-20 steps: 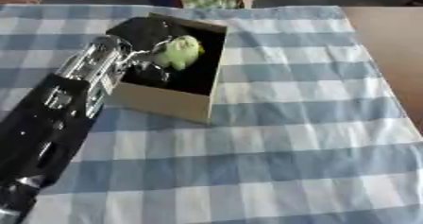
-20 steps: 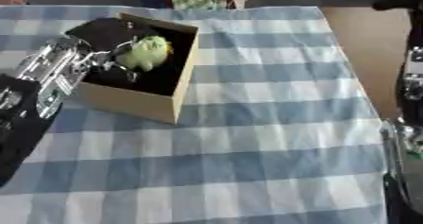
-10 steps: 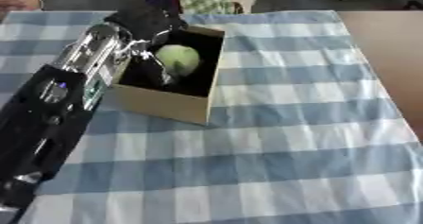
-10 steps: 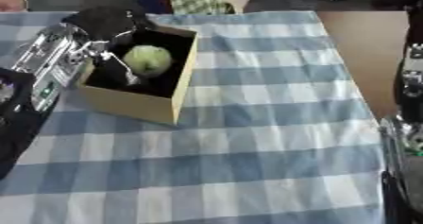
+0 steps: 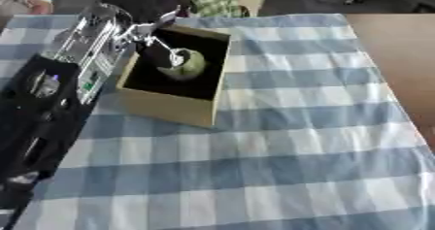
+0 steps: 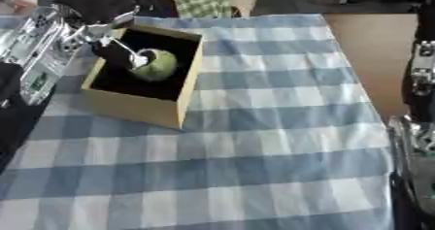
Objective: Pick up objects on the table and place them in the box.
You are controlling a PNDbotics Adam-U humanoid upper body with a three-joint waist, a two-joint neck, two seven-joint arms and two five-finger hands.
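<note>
— Toy first: where does the round pale green toy [image 5: 185,64] lie?

— Inside the open tan cardboard box with the dark interior [image 5: 166,106], toward its far half, resting on the dark bottom. The box stands on the blue and white checked cloth covering the surface [image 5: 289,141], in the left far part of it.

— And the left hand [image 5: 151,3]?

— Its black palm hangs over the far left corner of the box, the silver and black forearm [image 5: 85,49] running down along the box's left side. Dark fingers [image 5: 157,54] reach down into the box, and a thin silvery piece ends right at the toy's near-left side.

— Are they clamped on the toy?

— I cannot tell. The fingers hang just beside it, touching or nearly so, but dark fingers against the dark interior hide whether they curl round it or stand apart.

— The other hand?

— Only the right arm [image 6: 418,127] shows, black and silver, along the right edge in the right eye view, beyond the cloth's edge and well apart from the box. Its hand does not show.
</note>
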